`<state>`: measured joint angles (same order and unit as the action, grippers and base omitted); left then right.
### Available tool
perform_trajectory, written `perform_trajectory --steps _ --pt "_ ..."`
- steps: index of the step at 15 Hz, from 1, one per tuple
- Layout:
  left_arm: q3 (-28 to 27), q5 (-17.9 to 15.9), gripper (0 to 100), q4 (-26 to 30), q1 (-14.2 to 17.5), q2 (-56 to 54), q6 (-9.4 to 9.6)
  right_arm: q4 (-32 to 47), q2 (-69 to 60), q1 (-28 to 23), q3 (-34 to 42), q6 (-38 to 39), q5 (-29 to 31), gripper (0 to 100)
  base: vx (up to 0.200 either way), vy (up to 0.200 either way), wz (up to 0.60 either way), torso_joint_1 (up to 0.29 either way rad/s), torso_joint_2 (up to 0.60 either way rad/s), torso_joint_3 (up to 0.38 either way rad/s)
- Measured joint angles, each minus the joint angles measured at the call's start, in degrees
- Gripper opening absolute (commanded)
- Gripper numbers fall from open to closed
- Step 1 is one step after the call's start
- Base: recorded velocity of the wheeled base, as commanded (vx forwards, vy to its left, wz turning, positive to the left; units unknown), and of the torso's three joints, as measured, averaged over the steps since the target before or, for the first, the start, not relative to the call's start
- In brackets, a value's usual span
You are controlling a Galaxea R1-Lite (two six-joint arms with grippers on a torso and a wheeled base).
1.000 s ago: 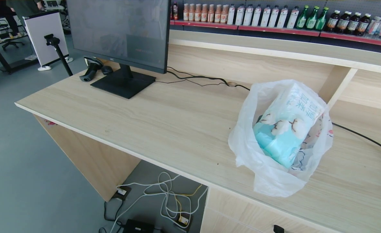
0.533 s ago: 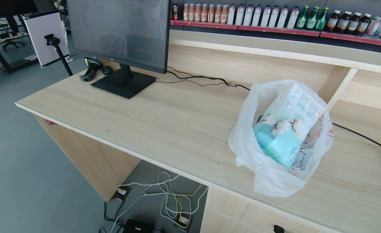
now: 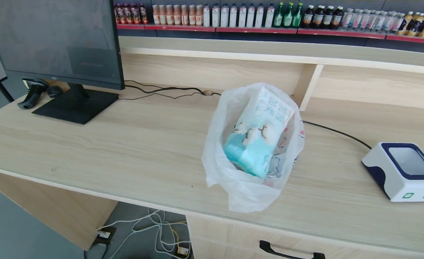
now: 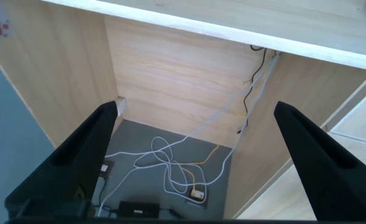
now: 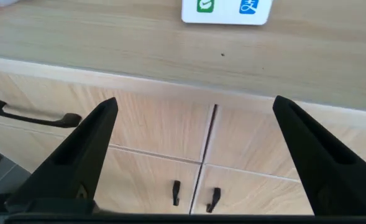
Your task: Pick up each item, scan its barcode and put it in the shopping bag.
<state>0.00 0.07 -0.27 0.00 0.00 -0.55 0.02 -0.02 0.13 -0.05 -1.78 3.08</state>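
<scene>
The white shopping bag (image 3: 246,187) stands in the middle of the counter (image 3: 125,144). A blue and white pack of tissues (image 3: 258,136) is already inside it. The scanner box (image 3: 402,171) sits to the right of the bag, well apart. The pack is the one item I can see, so I think the job is done or nearly done. The left gripper (image 4: 196,107) hangs low in front of the counter, fingers spread wide, holding nothing. The right gripper (image 5: 195,101) is low too, near the drawers (image 5: 170,149) under the scanner box, spread wide and holding nothing.

Left pincer (image 4: 196,107) spread wide, below counter edge (image 4: 232,32); tangled cables (image 4: 162,149) on floor (image 4: 136,134) underneath.
</scene>
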Motion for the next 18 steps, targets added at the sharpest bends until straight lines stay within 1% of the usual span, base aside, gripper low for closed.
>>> perform_trajectory --steps 18 --pt "0.00 0.06 100 0.20 0.05 0.00 -0.11 -0.02 0.00 0.05 0.05 0.26 0.00 100 0.000 -0.200 0.00 0.001 0.00 0.002"
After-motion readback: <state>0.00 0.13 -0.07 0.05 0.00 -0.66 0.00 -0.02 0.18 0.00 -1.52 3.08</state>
